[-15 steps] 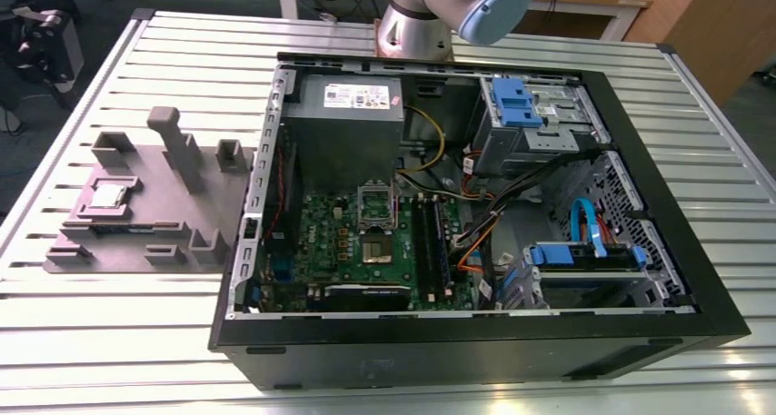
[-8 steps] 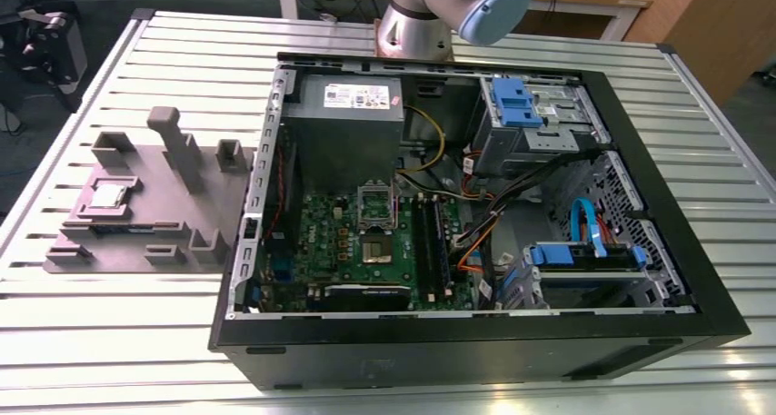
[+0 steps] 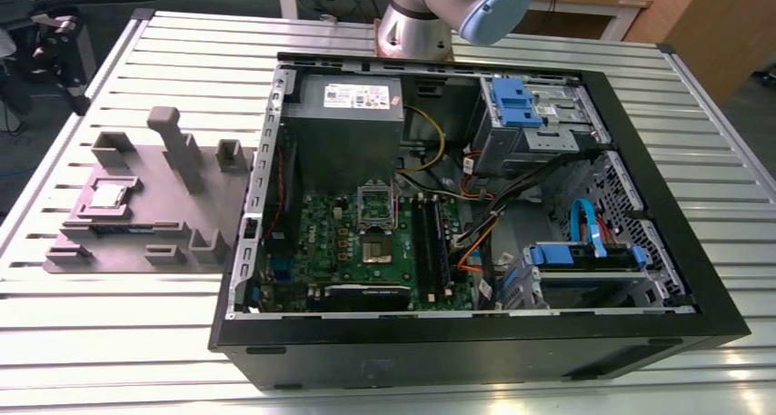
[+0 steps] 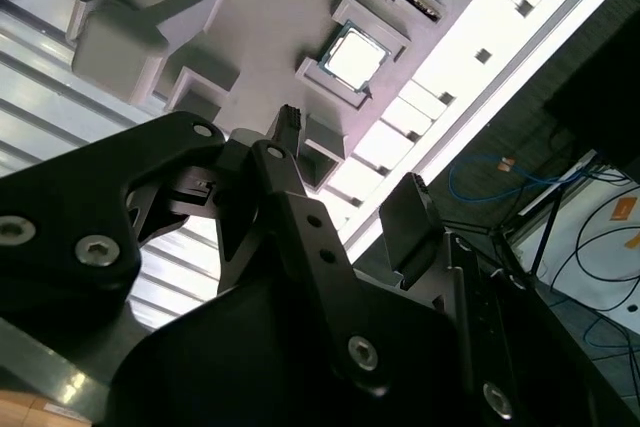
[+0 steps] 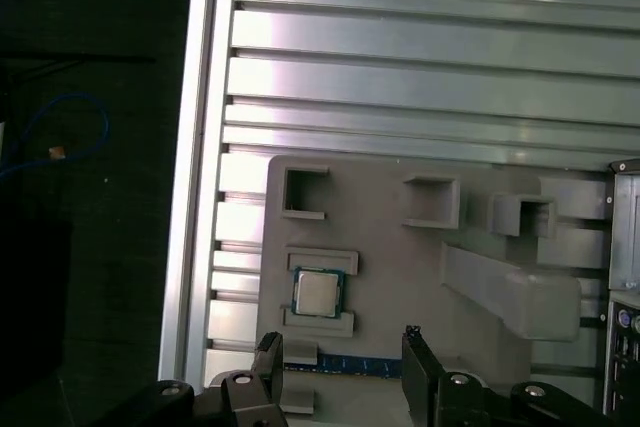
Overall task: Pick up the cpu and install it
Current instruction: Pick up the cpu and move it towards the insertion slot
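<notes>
You're holding the gripper (image 5: 340, 339) spread and empty above the grey fixture (image 5: 400, 277), with the cpu (image 5: 317, 293) lying flat in its pocket just ahead of the finger gap, touching neither finger

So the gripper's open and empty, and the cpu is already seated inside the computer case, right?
Not quite. The gripper is open and empty, but the cpu is not in the computer case. It lies in a pocket of the grey fixture on the table, as both wrist views show.
</notes>
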